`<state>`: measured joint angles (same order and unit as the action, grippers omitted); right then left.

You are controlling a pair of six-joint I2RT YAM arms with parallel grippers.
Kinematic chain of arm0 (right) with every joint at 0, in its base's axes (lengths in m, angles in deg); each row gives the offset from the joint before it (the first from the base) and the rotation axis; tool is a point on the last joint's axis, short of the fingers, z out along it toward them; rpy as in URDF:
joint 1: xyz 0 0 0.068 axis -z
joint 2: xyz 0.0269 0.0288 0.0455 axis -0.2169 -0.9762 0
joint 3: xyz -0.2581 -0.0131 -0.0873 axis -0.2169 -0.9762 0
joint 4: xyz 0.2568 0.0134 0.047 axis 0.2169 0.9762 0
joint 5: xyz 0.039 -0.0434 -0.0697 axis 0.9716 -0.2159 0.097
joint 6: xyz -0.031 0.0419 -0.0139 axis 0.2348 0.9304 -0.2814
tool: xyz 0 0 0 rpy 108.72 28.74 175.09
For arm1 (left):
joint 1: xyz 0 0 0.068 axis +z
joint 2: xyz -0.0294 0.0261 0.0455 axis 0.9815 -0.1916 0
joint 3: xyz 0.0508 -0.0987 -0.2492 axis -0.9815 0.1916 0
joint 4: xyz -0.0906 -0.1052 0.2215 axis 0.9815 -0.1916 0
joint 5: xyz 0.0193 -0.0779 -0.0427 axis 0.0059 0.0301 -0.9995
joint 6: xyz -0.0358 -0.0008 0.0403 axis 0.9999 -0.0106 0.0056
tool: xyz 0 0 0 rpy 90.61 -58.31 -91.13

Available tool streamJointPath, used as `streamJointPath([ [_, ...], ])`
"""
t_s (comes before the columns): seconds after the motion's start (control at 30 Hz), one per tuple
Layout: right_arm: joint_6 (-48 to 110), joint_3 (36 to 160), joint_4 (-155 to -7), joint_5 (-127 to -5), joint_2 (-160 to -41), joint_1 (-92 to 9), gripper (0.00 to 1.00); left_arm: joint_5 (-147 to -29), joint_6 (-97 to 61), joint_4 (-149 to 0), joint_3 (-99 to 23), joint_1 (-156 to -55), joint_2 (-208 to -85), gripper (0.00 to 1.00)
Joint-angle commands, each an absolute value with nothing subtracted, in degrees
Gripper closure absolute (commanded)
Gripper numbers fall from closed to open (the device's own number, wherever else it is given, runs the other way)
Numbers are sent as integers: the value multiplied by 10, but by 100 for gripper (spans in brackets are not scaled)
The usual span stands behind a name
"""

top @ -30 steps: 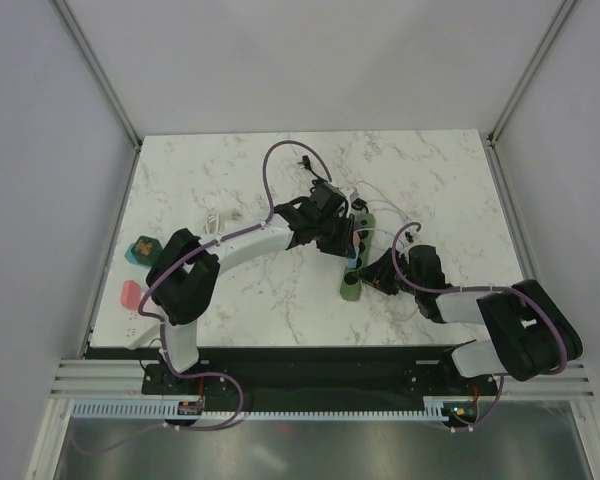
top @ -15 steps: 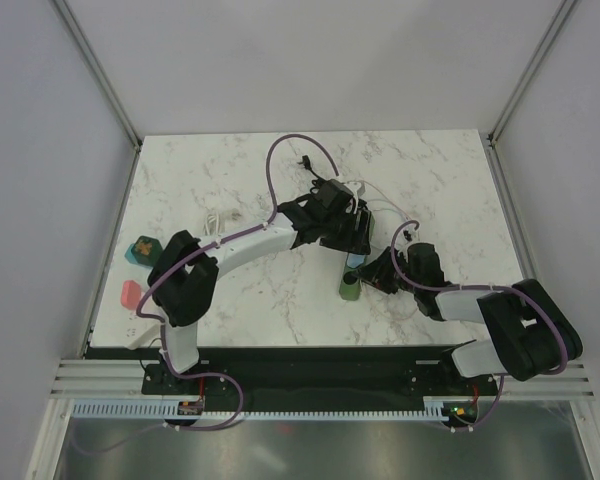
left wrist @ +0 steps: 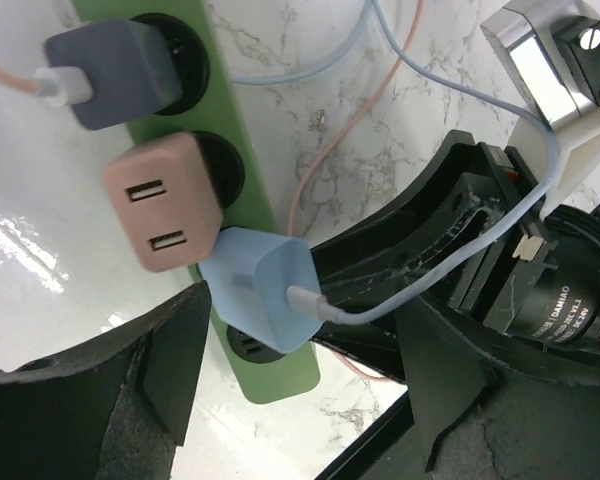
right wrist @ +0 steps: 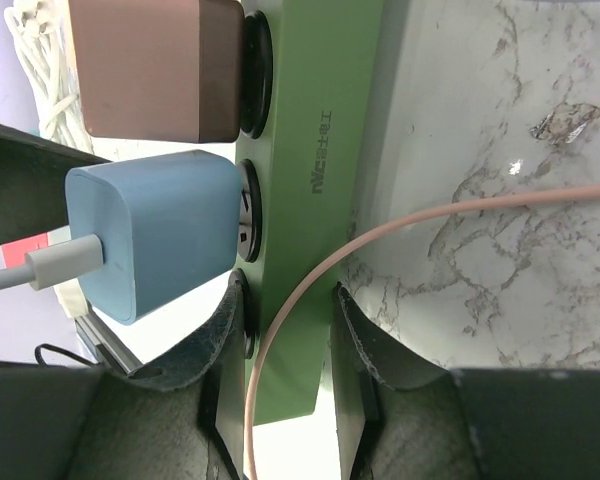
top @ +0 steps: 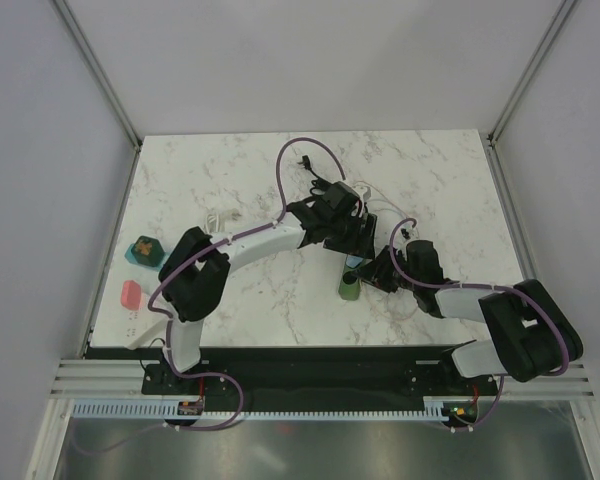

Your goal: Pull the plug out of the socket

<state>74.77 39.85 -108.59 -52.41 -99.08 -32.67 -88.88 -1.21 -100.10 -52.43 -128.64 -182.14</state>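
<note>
I count three plugs (left wrist: 165, 205) on one green strip (right wrist: 310, 150). My left end effector (left wrist: 280, 300) pinches the blue plug (left wrist: 255, 290); my right end effector (right wrist: 285, 340) squeezes the strip.

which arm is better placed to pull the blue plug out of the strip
Left. The left gripper is closed on the blue plug, which sits tilted with its prongs partly showing. The right gripper clamps the end of the green power strip, so it seems better used bracing it.
</note>
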Motion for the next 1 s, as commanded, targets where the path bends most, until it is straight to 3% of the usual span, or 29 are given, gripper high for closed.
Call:
streamJointPath([
  [0.0,699,402,-1038,-531,-992,-332,82,-915,-36,-1010,-567,-1294,-1852,21],
  [0.3,686,416,-998,-549,-975,-332,75,-893,-45,-1056,-597,-1294,-1892,34],
  [0.37,686,418,-992,-553,-967,-332,70,-869,-47,-1064,-599,-1295,-1894,33],
  [0.47,691,418,-987,-552,-957,-332,64,-847,-56,-1082,-602,-1297,-1902,25],
  [0.6,664,434,-941,-552,-947,-331,60,-834,-49,-1081,-587,-1298,-1905,26],
  [0.63,660,435,-937,-553,-943,-332,60,-832,-47,-1079,-587,-1298,-1907,38],
  [0.73,660,431,-933,-556,-943,-332,56,-824,-40,-1081,-591,-1301,-1892,56],
  [0.87,659,425,-916,-549,-942,-332,45,-820,-47,-1084,-599,-1305,-1871,67],
  [0.97,634,446,-849,-562,-924,-332,27,-835,-47,-1098,-613,-1305,-1859,80],
])
